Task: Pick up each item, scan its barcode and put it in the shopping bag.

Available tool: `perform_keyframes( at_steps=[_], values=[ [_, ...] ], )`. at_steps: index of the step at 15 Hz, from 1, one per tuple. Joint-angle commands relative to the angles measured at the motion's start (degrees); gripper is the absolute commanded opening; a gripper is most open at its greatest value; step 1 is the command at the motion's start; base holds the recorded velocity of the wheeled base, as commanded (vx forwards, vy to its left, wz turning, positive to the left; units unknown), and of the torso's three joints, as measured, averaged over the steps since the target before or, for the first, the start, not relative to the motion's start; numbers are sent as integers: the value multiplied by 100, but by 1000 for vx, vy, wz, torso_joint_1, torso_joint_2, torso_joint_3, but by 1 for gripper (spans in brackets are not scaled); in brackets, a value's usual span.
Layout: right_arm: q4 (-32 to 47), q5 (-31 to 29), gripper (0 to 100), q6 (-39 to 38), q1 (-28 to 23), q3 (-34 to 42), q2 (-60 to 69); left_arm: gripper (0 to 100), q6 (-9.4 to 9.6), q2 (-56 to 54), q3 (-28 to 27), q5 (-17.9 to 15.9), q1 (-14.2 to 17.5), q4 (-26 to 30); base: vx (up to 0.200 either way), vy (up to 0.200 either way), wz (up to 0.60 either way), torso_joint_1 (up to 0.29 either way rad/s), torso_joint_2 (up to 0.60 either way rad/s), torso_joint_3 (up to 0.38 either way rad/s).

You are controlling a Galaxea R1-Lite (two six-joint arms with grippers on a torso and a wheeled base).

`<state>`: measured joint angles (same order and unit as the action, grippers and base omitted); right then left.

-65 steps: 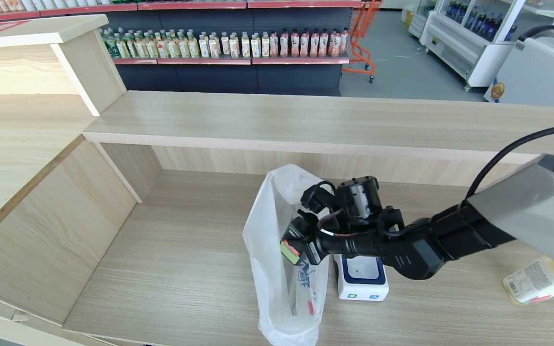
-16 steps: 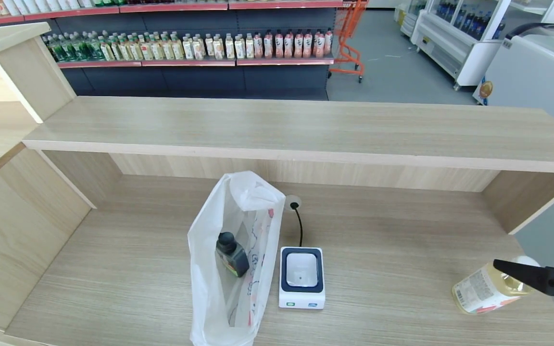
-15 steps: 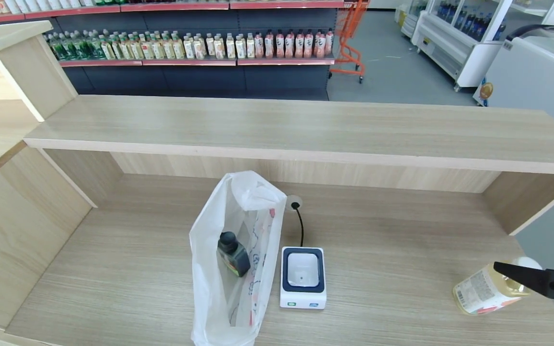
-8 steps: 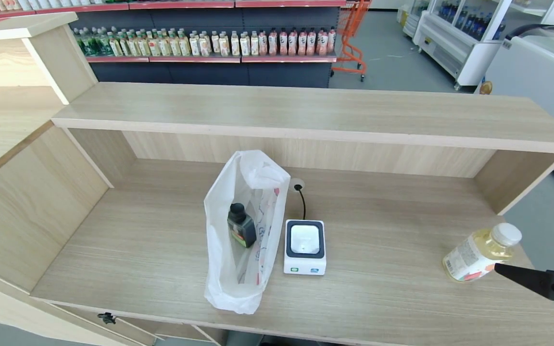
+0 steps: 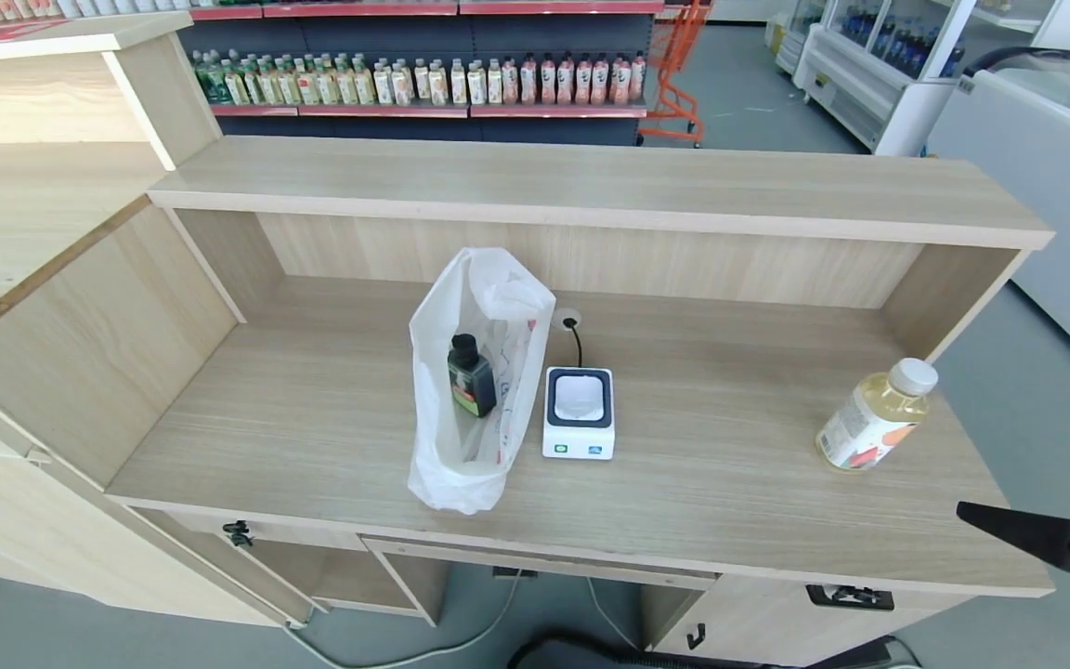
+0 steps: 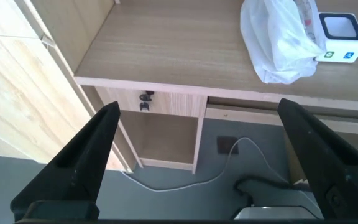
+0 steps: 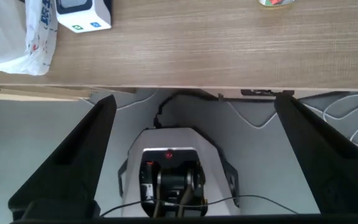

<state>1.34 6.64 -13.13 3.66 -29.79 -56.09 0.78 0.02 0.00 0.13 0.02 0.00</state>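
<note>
A white plastic shopping bag (image 5: 475, 446) stands open on the wooden counter (image 5: 730, 465), with a dark bottle (image 5: 471, 376) upright inside it. Right beside the bag sits the white barcode scanner (image 5: 579, 413). A yellow drink bottle (image 5: 874, 418) with a white cap stands near the counter's right end. One finger (image 5: 1027, 537) of my right gripper pokes in at the lower right, over the counter's front right corner. Both wrist views look at the counter front from off the counter: my left gripper (image 6: 201, 155) and right gripper (image 7: 194, 155) are open and hold nothing. The bag (image 6: 278, 43) and scanner (image 7: 82, 15) lie beyond them.
A raised ledge (image 5: 591, 181) runs along the counter's back, and a wooden side panel (image 5: 80, 353) closes its left end. The scanner's cable (image 5: 577, 344) goes into a hole behind it. Drawers and loose cables (image 6: 185, 180) lie under the counter. Store shelves and freezers stand behind.
The right arm has left the bag, and the dark bottle now stands in it. The camera has pulled back from the counter, so the whole counter front now shows.
</note>
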Motion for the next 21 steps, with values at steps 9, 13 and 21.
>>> perform_keyframes(
  at_steps=[9,13,21],
  values=[
    [-37,4,100,-85,-5,-79,-245,100,10,-2,0,-5,-2,0,0,-200,0,2,1,3],
    [-46,-14,100,-120,-14,-246,-728,100,-25,-2,0,4,-11,0,0,-50,0,1,-1,1],
    [-1953,-23,100,1128,355,-343,-3092,100,-25,-2,0,4,-2,0,0,0,0,0,0,0]
  ],
)
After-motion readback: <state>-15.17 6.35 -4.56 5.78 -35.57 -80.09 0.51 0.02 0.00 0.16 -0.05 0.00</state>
